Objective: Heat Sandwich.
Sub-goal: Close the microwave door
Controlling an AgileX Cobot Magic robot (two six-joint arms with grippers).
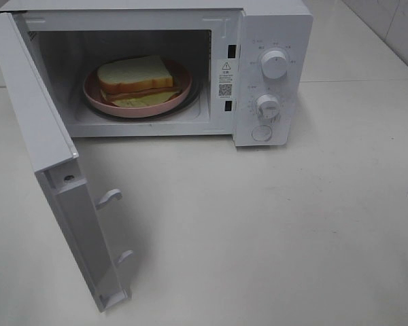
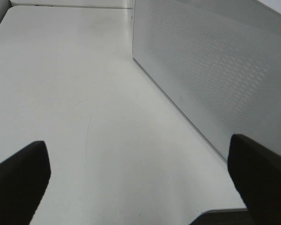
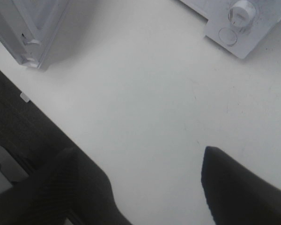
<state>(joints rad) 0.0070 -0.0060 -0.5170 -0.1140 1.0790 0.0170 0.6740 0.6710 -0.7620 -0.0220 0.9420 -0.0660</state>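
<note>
With the sandwich [image 1: 136, 78] on its pink plate [image 1: 95, 93] inside the microwave [image 1: 275, 27], we find the swung-out door [image 2: 210, 70] nearest our left gripper [image 2: 138, 176]; it and the right gripper [image 3: 157, 185] are both spread wide, holding nothing.

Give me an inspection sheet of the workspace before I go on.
Surface: white table, a few faint marks.
Job's things: sandwich on a pink plate inside the microwave; door wide open.
Clutter: nothing seen.
Grippers: left gripper open, nothing between its fingers, beside the door's outer face; right gripper open, nothing between its fingers, above the table in front of the microwave.
Cables: nothing seen.
Surroundings: tiled wall behind the table.
</note>
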